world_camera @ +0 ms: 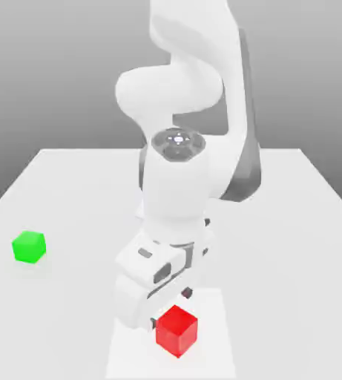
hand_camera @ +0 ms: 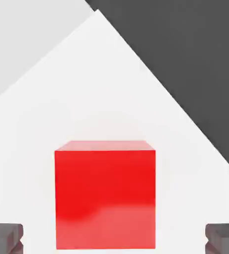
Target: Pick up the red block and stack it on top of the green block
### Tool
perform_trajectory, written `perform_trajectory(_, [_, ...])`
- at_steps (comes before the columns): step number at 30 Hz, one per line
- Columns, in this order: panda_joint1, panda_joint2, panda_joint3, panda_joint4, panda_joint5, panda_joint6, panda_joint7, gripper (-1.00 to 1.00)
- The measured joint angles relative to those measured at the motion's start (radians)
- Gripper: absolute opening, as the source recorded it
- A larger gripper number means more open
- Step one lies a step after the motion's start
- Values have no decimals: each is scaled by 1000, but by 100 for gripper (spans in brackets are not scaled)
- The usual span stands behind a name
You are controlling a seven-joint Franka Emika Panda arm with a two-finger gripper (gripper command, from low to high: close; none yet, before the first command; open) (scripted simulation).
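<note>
The red block point(world_camera: 176, 330) rests on the white table near its front edge, just below the arm's white hand point(world_camera: 150, 286). In the hand view the red block point(hand_camera: 105, 196) looms large and upright between the two dark fingertips point(hand_camera: 5, 238), which stand wide apart on either side of it without touching it. My gripper point(hand_camera: 114, 240) is open and holds nothing. The green block point(world_camera: 29, 246) sits by itself on the table at the exterior view's left, well away from the hand.
The white table point(world_camera: 292, 223) spreads out around the arm's base, with bare surface between the two blocks. In the hand view a table edge runs diagonally close behind the red block, with dark floor point(hand_camera: 186, 54) beyond it.
</note>
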Motion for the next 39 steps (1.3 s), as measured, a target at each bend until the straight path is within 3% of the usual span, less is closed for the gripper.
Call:
perform_trajectory(10, [-34, 81, 49, 13, 64, 56, -47, 0])
perform_trajectory(20, [-120, 118, 165, 24, 176, 125, -131, 0])
perform_trajectory(21, [-132, 119, 180, 25, 189, 132, -141, -100])
perform_trajectory(28, [-135, 120, 184, 25, 190, 131, -142, -100])
perform_trajectory(39, [-47, 85, 63, 14, 67, 61, -49, -100])
